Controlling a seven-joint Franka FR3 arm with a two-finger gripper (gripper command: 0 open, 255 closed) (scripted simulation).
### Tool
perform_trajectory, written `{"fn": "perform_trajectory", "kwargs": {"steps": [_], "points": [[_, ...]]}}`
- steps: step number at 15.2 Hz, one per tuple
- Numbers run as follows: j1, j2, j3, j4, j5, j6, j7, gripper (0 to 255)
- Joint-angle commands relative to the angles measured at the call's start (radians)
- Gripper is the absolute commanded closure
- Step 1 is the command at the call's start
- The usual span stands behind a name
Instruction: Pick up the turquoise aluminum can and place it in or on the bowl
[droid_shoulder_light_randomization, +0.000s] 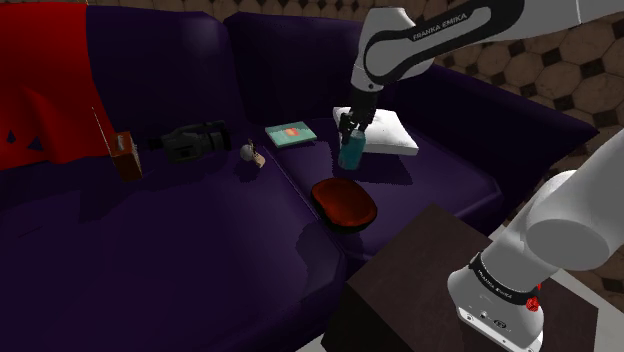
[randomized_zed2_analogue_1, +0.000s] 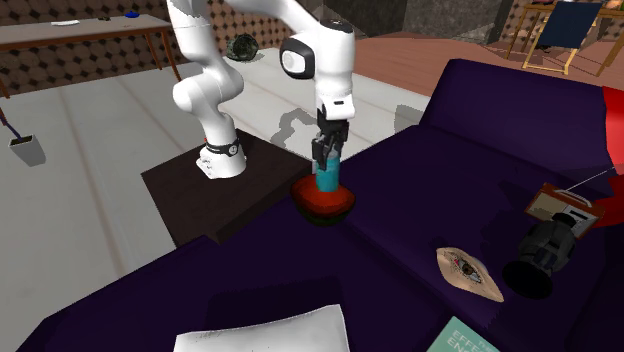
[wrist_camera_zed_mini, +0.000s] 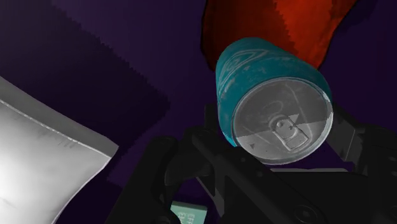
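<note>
My black gripper (droid_shoulder_light_randomization: 349, 130) is shut on the turquoise can (droid_shoulder_light_randomization: 351, 152) and holds it upright by its top, lifted off the dark purple sofa. The red bowl (droid_shoulder_light_randomization: 343, 203) rests on the seat cushion near the sofa's front edge. In the shoulder view the can hangs between the bowl and a white pillow. In the second exterior view the can (randomized_zed2_analogue_1: 327, 176) sits under the gripper (randomized_zed2_analogue_1: 324, 152), just above the bowl (randomized_zed2_analogue_1: 322, 205). In the wrist view the fingers clasp the can (wrist_camera_zed_mini: 254, 70) below its silver lid, with the bowl (wrist_camera_zed_mini: 280, 25) beyond it.
A white pillow (droid_shoulder_light_randomization: 388, 130) lies behind the can. A teal book (droid_shoulder_light_randomization: 291, 134), a small pale object (droid_shoulder_light_randomization: 250, 153), a black camera (droid_shoulder_light_randomization: 195, 140) and a brown radio (droid_shoulder_light_randomization: 125, 155) sit along the sofa. A red cloth (droid_shoulder_light_randomization: 40, 80) drapes the backrest. The dark stand (droid_shoulder_light_randomization: 420, 285) is close to the bowl.
</note>
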Motion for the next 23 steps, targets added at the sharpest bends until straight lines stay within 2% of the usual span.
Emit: {"fn": "perform_trajectory", "kwargs": {"steps": [1, 4, 23], "points": [[0.018, -0.063, 0.021, -0.063, 0.004, 0.000, 0.037, 255], [0.050, -0.170, 0.060, -0.158, 0.021, -0.010, 0.097, 255], [0.048, 0.008, 0.067, -0.269, 0.013, 0.277, 0.103, 255]]}}
